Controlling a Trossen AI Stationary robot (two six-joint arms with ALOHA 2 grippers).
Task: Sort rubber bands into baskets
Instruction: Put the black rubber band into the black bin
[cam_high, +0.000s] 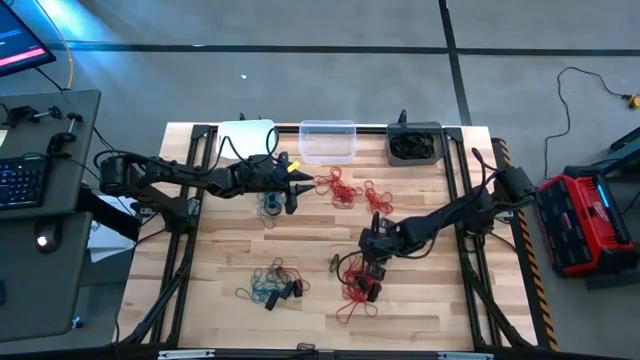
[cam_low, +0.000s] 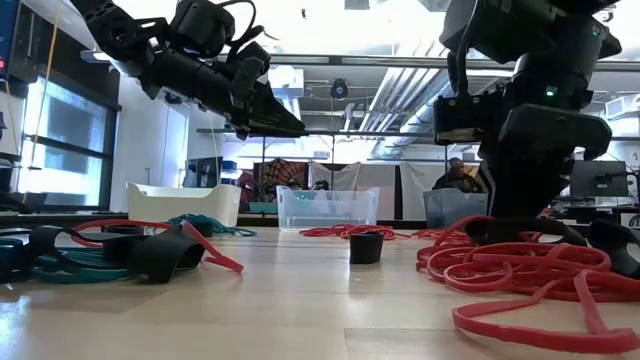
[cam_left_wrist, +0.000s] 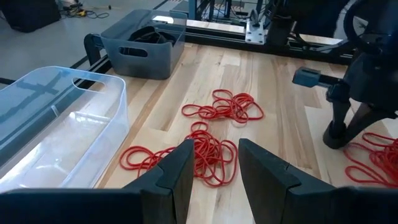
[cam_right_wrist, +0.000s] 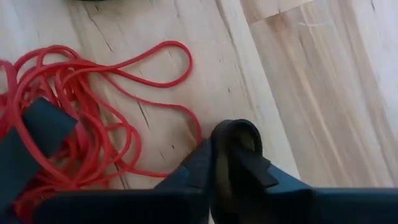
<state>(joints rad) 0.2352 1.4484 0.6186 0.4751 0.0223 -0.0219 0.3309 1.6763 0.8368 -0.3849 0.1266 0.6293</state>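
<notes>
Three baskets stand along the far edge: white (cam_high: 245, 135), clear (cam_high: 327, 140) and dark grey (cam_high: 415, 145). Red rubber bands lie in bunches mid-table (cam_high: 338, 187) and near the front (cam_high: 358, 295). A teal and black bunch (cam_high: 272, 283) lies front left. My right gripper (cam_right_wrist: 233, 155) is down at the front red bunch, shut on a black rubber band. My left gripper (cam_left_wrist: 214, 152) hangs open above the table near the clear basket, nothing between its fingers, with a red bunch (cam_left_wrist: 199, 155) beyond them. My right gripper pinches a black rubber band (cam_right_wrist: 235, 138) between its two fingers. The fingers come from above, pointing steeply down. A short loop of the band pokes out past the fingertips, just over the bare wood beside the red bands. It is not lifted clear yet.
A wide black band (cam_right_wrist: 37, 134) lies on the red tangle beside my right fingers. Another black band (cam_low: 366, 247) stands on edge mid-table. A few teal bands (cam_high: 270, 207) lie under my left gripper. Black frame rails (cam_high: 465, 180) run along the table's sides.
</notes>
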